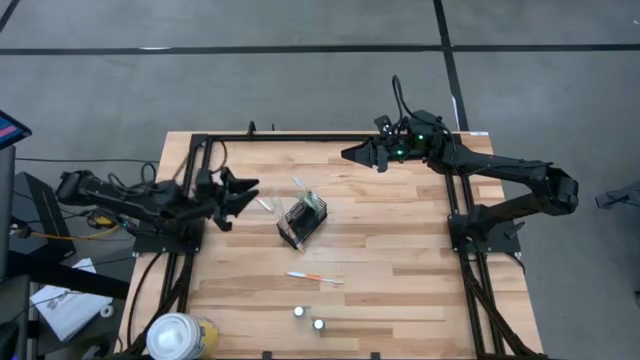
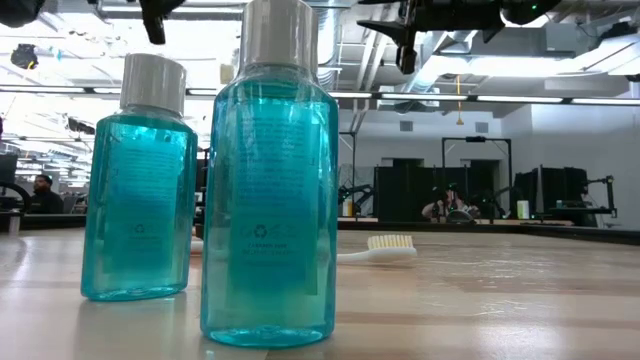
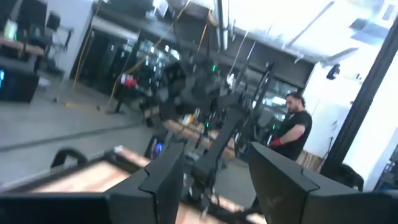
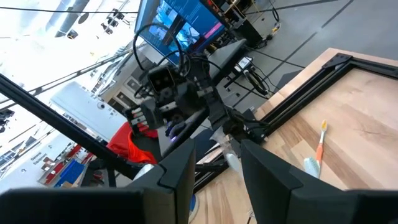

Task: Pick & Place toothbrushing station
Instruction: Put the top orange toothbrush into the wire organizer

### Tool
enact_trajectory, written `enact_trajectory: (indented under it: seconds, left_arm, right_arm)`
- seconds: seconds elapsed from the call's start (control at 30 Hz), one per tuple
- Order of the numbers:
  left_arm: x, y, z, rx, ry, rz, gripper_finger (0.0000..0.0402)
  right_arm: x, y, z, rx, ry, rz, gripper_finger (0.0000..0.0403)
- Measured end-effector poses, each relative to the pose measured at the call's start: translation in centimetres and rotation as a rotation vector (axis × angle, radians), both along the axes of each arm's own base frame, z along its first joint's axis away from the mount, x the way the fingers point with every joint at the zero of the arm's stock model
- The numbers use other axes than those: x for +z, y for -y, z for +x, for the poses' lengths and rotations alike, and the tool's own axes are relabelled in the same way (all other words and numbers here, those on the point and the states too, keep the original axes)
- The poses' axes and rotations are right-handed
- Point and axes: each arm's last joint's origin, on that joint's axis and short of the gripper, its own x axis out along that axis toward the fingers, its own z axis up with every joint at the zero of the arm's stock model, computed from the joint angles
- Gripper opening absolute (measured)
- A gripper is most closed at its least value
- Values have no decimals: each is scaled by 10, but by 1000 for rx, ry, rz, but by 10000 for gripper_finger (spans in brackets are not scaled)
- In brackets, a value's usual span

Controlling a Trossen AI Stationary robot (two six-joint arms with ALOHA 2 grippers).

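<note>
The black wire-mesh holder (image 1: 302, 222) lies tilted on the table's middle. A white toothbrush (image 1: 300, 187) with a green part lies at the holder's far end, and another white one (image 1: 267, 204) lies to its left. A white and orange toothbrush (image 1: 315, 278) lies nearer the front; it also shows in the low view (image 2: 385, 248). My left gripper (image 1: 250, 194) is open and empty, left of the holder, above the table; its own view (image 3: 217, 180) shows nothing between the fingers. My right gripper (image 1: 347, 155) is open and empty, raised over the far middle, and it also shows in the right wrist view (image 4: 214, 168).
Two blue bottles with white caps (image 2: 270, 180) (image 2: 138, 180) stand near the front edge, and show in the high view too (image 1: 299, 312). A large white and yellow round container (image 1: 178, 337) stands at the front left corner. A black frame (image 1: 330, 137) runs along the far edge. People are in the room behind.
</note>
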Motion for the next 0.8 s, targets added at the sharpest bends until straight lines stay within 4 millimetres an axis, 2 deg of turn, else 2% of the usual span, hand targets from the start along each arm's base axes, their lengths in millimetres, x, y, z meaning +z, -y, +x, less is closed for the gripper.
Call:
enact_trajectory:
  seconds: [0.17, 0.5, 0.67, 0.8]
  left_arm:
    - [7, -2, -10, -1, 44, 27, 161]
    - [6, -2, -8, 3, 61, -79, 148]
    - [7, -8, -14, 189, 25, -15, 149]
    - [8, -15, -28, 394, -18, -24, 150]
  right_arm:
    - [2, 0, 0, 1, 18, -7, 120]
    - [7, -8, 3, 28, 64, -28, 120]
    - [11, -12, 5, -7, 66, -111, 120]
    - [15, -8, 9, -85, 58, -211, 120]
